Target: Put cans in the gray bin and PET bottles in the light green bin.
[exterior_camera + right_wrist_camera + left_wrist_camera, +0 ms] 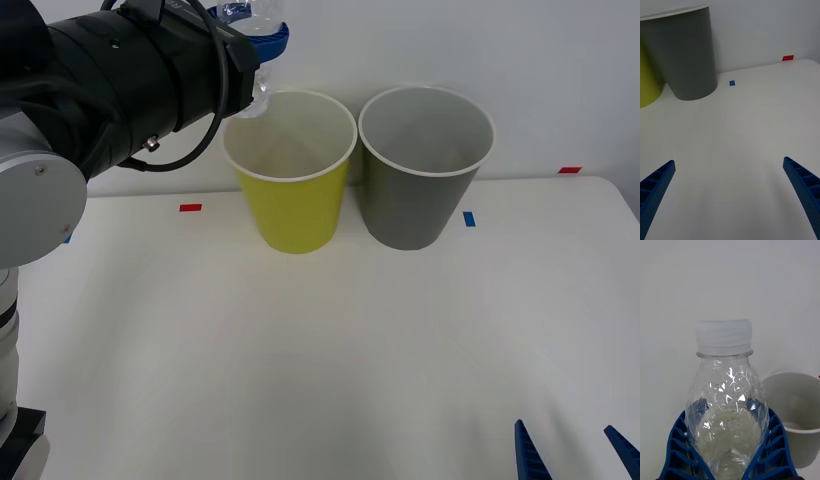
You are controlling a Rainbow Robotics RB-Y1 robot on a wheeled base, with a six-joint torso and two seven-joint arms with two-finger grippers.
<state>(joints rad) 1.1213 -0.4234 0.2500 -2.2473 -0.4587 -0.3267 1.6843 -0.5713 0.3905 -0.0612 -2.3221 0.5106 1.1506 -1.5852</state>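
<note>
The left gripper holds the bottle, jaws clenched on it, above the green bin's far left rim. Next, I'd judge: shift right, release. The right gripper waits near, jaws released.

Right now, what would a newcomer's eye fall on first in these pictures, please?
First, the small clear crinkled plastic bottle with its pale cap, clamped in the left gripper above the far-left rim of the tall yellow-green bin. Next, the dark gray bin beside it; the right gripper waits open at the table's near edge.
</note>
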